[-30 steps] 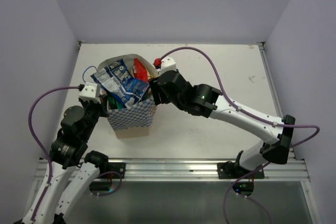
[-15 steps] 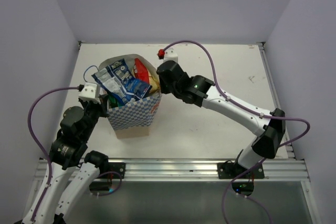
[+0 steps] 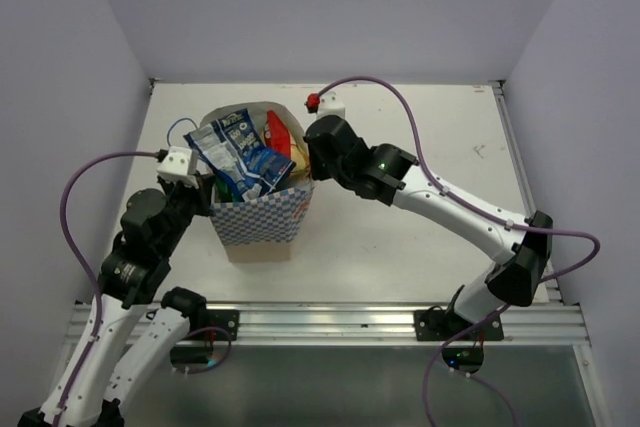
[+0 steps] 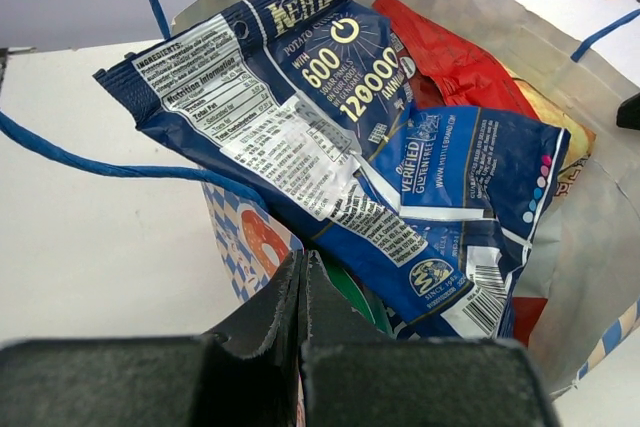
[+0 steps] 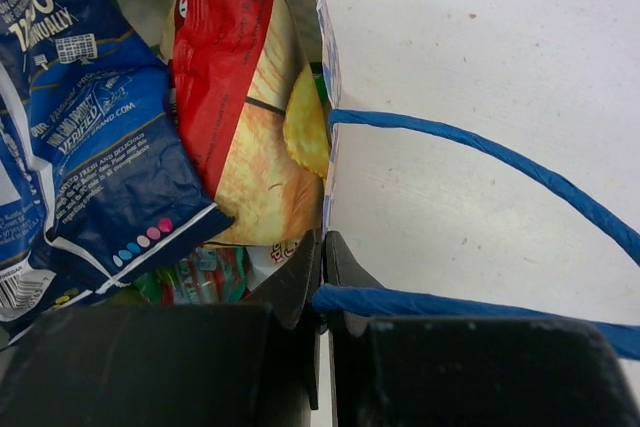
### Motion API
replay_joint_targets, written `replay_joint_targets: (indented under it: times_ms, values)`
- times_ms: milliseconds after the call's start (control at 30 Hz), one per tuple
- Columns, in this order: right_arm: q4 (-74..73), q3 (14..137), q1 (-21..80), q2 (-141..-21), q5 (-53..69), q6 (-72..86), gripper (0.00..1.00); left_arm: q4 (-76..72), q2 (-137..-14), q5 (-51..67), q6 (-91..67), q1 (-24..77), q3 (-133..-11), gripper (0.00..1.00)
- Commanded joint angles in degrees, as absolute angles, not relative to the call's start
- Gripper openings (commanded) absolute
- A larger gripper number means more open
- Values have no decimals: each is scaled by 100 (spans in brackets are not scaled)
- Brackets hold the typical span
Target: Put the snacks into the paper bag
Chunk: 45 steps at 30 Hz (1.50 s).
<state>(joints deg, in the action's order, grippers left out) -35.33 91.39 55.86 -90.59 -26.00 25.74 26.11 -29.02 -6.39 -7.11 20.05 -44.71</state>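
White counter (image 3: 400, 247), matte, with faint dark scuffs (image 3: 483, 150) near its far right corner. Aluminium rail (image 3: 330, 322) runs along the near edge. Pale lavender walls (image 3: 330, 7) enclose left, back and right sides. Lighting: even, diffuse.

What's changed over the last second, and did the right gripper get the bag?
The right gripper swung to the paper bag's right rim and closed on it, beside the blue handle. The bag shifted slightly right. Unchanged: the left gripper is shut at the bag's left wall, and the snacks are inside.
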Motion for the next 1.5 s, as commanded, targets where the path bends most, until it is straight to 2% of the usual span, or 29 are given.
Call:
replay_joint_targets:
  times_ms: [0,400,567,667,767,867,1000,1467]
  values:
    - [-3603,9395,5590,-8482,-2838,2453,0,1741,-2935,-264,-1010,2039,-4764,0]
    - [-4271,9352,5572,-7805,-3410,2206,0,1100,-3673,245,-1432,2039,-4975,0]
    - [-4289,9080,5213,-7568,-3287,2197,0,730,-3998,325,-1556,2100,-4861,0]
    - [-4184,8816,4941,-7488,-3068,2171,0,528,-4192,141,-1600,2302,-4790,0]
    - [-4087,8684,4703,-7514,-2866,2127,0,282,-4464,-394,-1573,2846,-4737,0]
    - [-3999,8570,4527,-7576,-2690,2101,0,97,-4833,-1193,-1477,3881,-4798,0]
    - [-3929,8517,4395,-7655,-2637,2048,0,-184,-5089,-1897,-1424,4446,-4843,0]
    - [-3964,8350,4263,-7585,-2461,2039,0,-457,-5168,-1969,-1424,4500,-4483,0]
